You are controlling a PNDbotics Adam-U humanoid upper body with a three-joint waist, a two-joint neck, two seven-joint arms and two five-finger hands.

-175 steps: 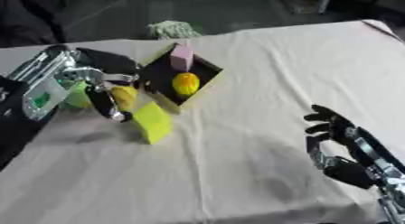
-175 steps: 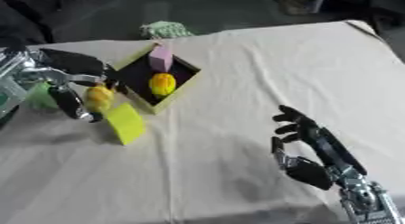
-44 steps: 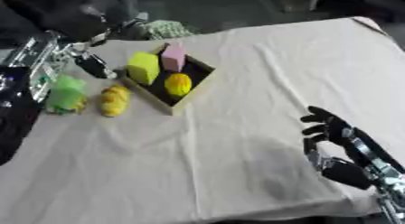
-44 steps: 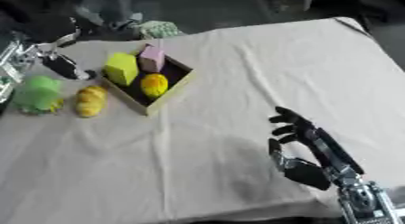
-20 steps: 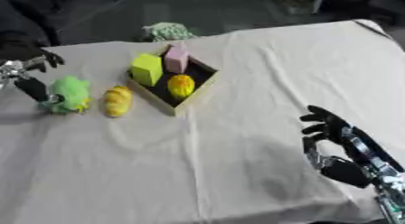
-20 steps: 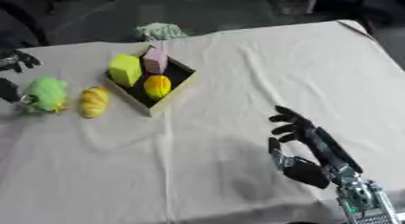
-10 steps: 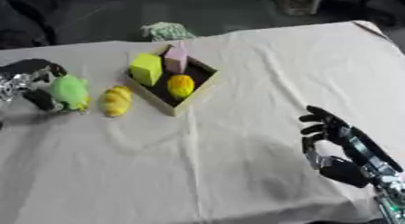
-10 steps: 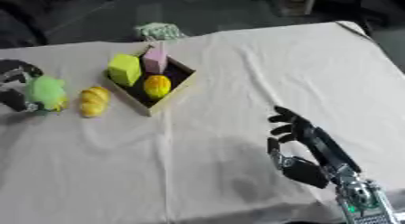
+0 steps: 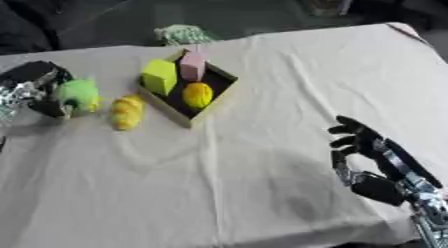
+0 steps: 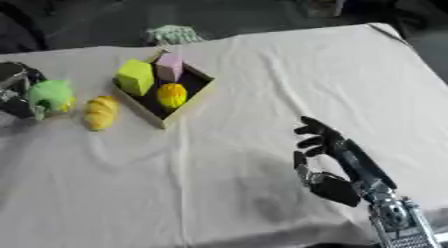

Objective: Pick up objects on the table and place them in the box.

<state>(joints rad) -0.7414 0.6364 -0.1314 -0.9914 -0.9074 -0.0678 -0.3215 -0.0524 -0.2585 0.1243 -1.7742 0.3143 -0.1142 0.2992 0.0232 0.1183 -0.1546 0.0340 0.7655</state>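
Observation:
An open wooden box (image 9: 166, 108) sits at the table's far side, left of centre. It holds a yellow-green block (image 9: 159, 76), a pink block (image 9: 192, 67) and a round yellow thing (image 9: 198, 94). Left of the box lie a yellow, corn-like object (image 9: 127, 112) and a fuzzy green object (image 9: 79, 94). My left hand (image 9: 33, 91) comes in from the left edge, its black fingers curled above and below the green object. My right hand (image 9: 357, 142) rests open at the lower right, fingers up, far from everything.
A cream cloth (image 9: 262, 92) covers the table. A pale green bundle (image 9: 179, 33) lies at the far edge behind the box. The table's right edge runs just past my right hand.
My left hand has moved back toward the left edge and curled its fingers round the green object. The right hand has not moved; the yellow-green block is now in the box.

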